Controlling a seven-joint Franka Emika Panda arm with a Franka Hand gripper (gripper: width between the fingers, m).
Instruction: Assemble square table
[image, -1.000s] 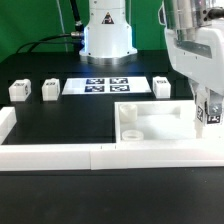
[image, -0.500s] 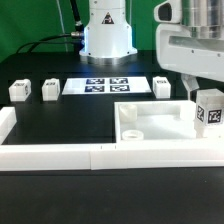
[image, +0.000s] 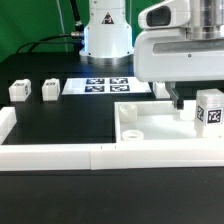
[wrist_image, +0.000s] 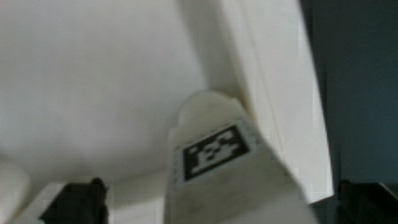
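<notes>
The white square tabletop (image: 150, 128) lies at the exterior view's right, rim up, with a corner hole near its left front. One tagged leg (image: 210, 109) stands upright in its front right corner. It also shows in the wrist view (wrist_image: 222, 150), tag facing the camera. My gripper (image: 183, 98) hangs just above the tabletop, around that leg. In the wrist view the gripper (wrist_image: 222, 205) is open, its dark fingers (wrist_image: 80, 200) apart on either side of the leg. Two loose legs (image: 19, 90) (image: 50, 90) stand at the left. Another (image: 161, 88) is partly hidden behind my hand.
The marker board (image: 105, 86) lies flat at the back middle. The long low white border wall (image: 100, 155) runs along the front and turns up the left side. The robot base (image: 107, 35) stands behind the board.
My gripper has let go of the leg in the tabletop's right corner. The leg stays standing there.
</notes>
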